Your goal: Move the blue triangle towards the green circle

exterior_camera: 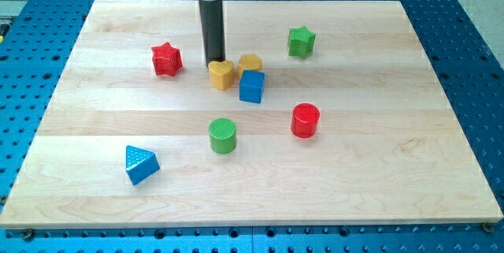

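The blue triangle (141, 164) lies at the view's lower left of the wooden board (378, 174). The green circle (223, 135) stands to its right and a little higher, a gap between them. My tip (216, 60) is at the end of the dark rod near the view's top centre, just behind the yellow heart (221, 73) and far from the blue triangle.
A red star (166, 58) is left of my tip. A second yellow block (250, 63) and a blue cube (251, 86) sit right of the heart. A green star (300, 41) is at the upper right, a red cylinder (305, 120) at the right of centre.
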Tool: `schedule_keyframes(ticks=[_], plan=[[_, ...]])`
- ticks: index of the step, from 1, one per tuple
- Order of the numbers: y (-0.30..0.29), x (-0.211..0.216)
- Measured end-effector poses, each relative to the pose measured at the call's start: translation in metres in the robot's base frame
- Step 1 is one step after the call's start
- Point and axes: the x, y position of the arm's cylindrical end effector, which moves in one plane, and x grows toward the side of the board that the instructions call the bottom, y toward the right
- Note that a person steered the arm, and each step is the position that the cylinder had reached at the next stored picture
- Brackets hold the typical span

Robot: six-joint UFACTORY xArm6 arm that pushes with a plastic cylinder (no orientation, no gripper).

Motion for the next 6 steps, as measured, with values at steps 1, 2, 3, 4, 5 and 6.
schedule_keyframes(ticks=[1, 2, 3, 4, 5, 6], plan=[[-0.101, 0.081], [-0.107, 0.157], [-0.125, 0.187], [-0.107, 0.231], [-0.077, 0.203], [-0.05, 0.176]])
